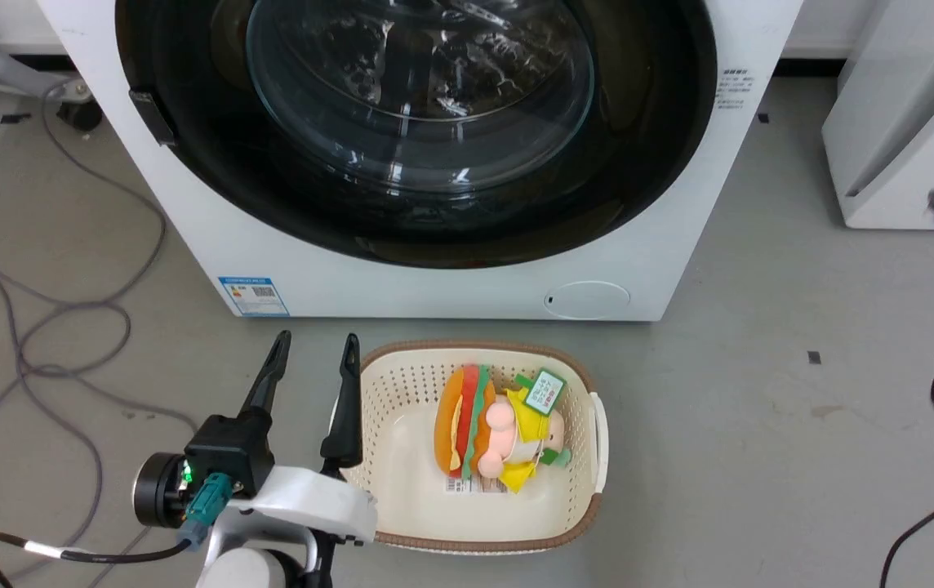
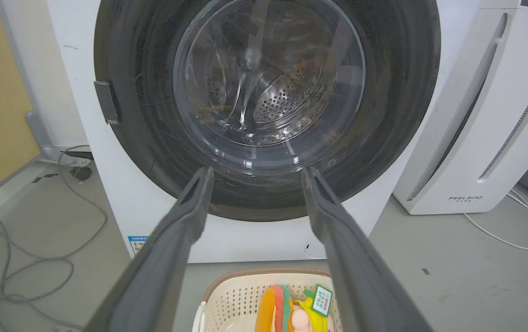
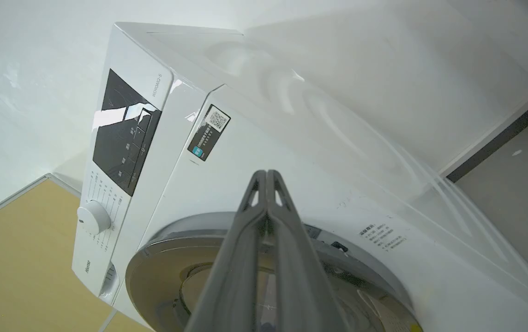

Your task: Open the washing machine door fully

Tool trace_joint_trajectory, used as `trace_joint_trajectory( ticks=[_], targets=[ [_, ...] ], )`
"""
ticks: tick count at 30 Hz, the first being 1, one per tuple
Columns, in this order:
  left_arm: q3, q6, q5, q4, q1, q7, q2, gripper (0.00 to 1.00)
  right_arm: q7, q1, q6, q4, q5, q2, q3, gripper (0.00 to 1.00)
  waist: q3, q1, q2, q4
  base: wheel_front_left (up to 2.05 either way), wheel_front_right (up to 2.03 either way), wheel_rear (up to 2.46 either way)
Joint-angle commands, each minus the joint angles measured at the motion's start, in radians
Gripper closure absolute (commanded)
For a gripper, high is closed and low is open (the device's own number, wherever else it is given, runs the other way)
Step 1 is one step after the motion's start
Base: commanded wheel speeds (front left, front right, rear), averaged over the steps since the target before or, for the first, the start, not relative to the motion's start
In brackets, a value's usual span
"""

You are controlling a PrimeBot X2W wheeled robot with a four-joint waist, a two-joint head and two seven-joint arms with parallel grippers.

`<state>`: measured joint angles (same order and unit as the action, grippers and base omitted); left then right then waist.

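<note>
The white washing machine (image 1: 467, 282) fills the top of the head view. Its round door (image 1: 647, 163), glossy black with a clear glass bowl, lies against the front. A small dark handle piece (image 2: 105, 101) sits on the door's left rim. My left gripper (image 1: 314, 347) is open and empty, low above the floor in front of the machine, pointing at the door's lower part (image 2: 384, 138). My right gripper (image 3: 267, 175) is shut with nothing in it. It is held up near the machine's front (image 3: 227, 152), above the door's rim (image 3: 153, 263).
A cream basket (image 1: 402, 380) with a plush burger toy (image 1: 475, 425) stands on the floor just right of my left gripper. Grey cables (image 1: 67, 327) loop at the left. A white appliance (image 1: 891, 139) stands at the right. A round filter cover (image 1: 587, 300) is low on the machine.
</note>
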<state>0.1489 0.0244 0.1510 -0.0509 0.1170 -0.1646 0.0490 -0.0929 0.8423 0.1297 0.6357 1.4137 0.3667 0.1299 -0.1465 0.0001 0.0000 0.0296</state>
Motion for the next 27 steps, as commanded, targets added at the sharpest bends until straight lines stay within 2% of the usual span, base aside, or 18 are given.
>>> trace_joint_trajectory(
  ticks=[1,6,12,19,27],
  targets=[
    [0.006,0.003,0.007,0.003,0.019,-0.01,0.001,0.0,0.015,0.061,0.001,0.039,0.049,0.022,0.024,1.0,-0.01,-0.0001,0.0,0.003,0.0,0.0,0.0],
    [0.02,0.006,0.017,0.007,0.04,-0.02,0.001,0.0,0.098,0.218,0.001,0.165,0.13,0.057,0.12,1.0,-0.038,-0.0001,0.0,0.01,0.0,0.0,0.0],
    [0.033,0.01,0.029,0.009,0.06,-0.033,0.001,0.0,0.226,0.406,0.001,0.317,0.19,0.069,0.253,1.0,-0.07,-0.0001,0.0,0.011,0.0,0.0,0.0],
    [0.048,0.014,0.045,0.008,0.084,-0.047,0.001,0.0,0.368,0.552,0.001,0.409,0.25,0.073,0.403,1.0,-0.103,-0.0001,0.0,0.013,0.0,0.0,0.0],
    [0.072,0.018,0.065,0.004,0.111,-0.064,0.001,0.0,0.477,0.663,0.001,0.492,0.344,0.062,0.547,1.0,-0.135,-0.0001,0.0,0.028,0.0,0.0,0.0]
  ],
)
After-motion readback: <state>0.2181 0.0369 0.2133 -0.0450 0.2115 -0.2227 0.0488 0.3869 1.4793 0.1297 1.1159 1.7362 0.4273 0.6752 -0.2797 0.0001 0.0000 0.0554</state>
